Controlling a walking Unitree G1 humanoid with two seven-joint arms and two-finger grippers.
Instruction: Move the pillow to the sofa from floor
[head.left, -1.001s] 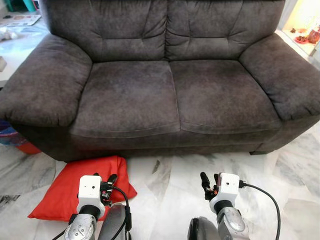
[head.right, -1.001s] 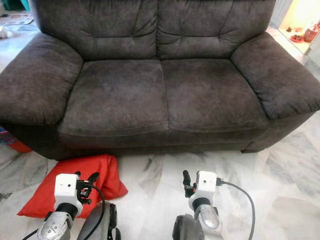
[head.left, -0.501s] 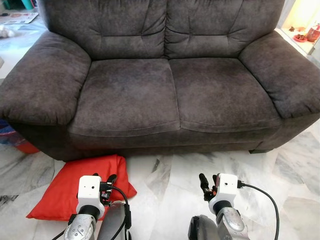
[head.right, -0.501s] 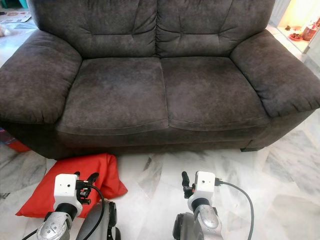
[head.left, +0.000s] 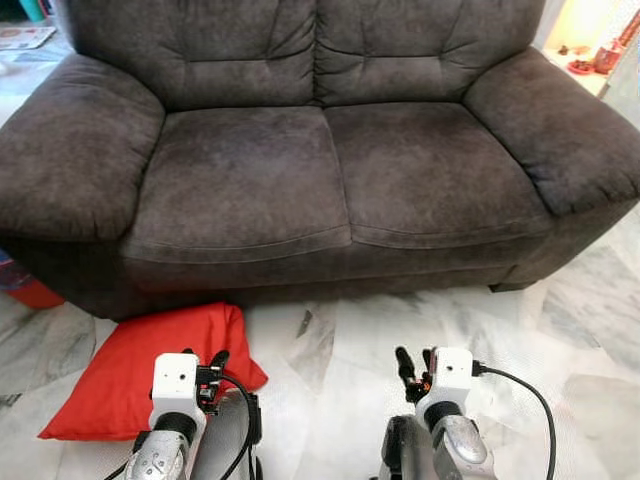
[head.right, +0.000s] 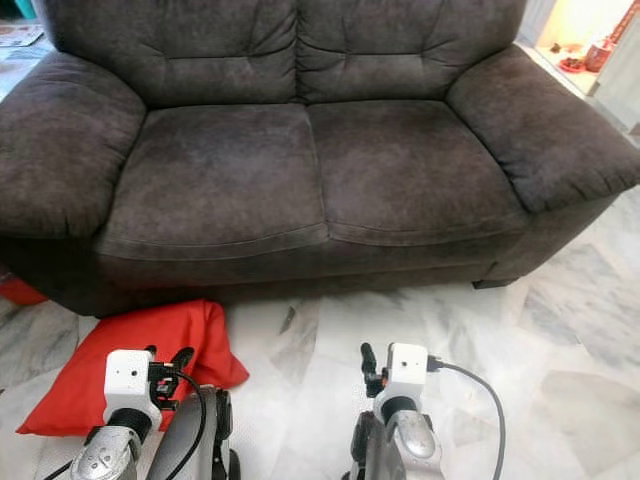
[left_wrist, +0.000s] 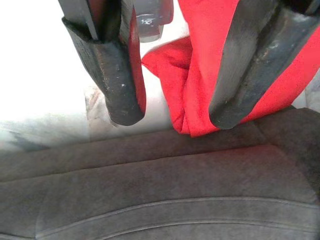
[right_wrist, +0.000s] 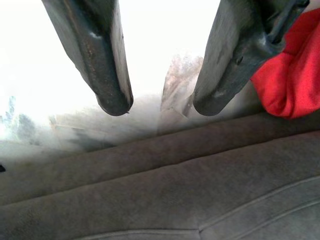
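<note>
Red fabric pillow is seen lying flat on the white marble floor, just in front of the dark grey-brown upholstered two-seat sofa, below the sofa's left seat cushion and left armrest. One corner of the pillow is tucked close against the sofa's base; whether it touches cannot be told.

Both seat cushions of the sofa are seen bare.

Left gripper is held low in front of the sofa, over the near edge of the pillow. Its two black fingers are spread apart with nothing between them; in the left wrist view the red fabric is seen behind and between the fingers, with the sofa's front edge beyond. No contact with the pillow can be confirmed.

Right gripper is held in front of the sofa's right seat cushion, above bare marble floor and well apart from the pillow. Its fingers are likewise spread, empty.

A red object is noted on the floor beside the sofa's left armrest, partly hidden.
</note>
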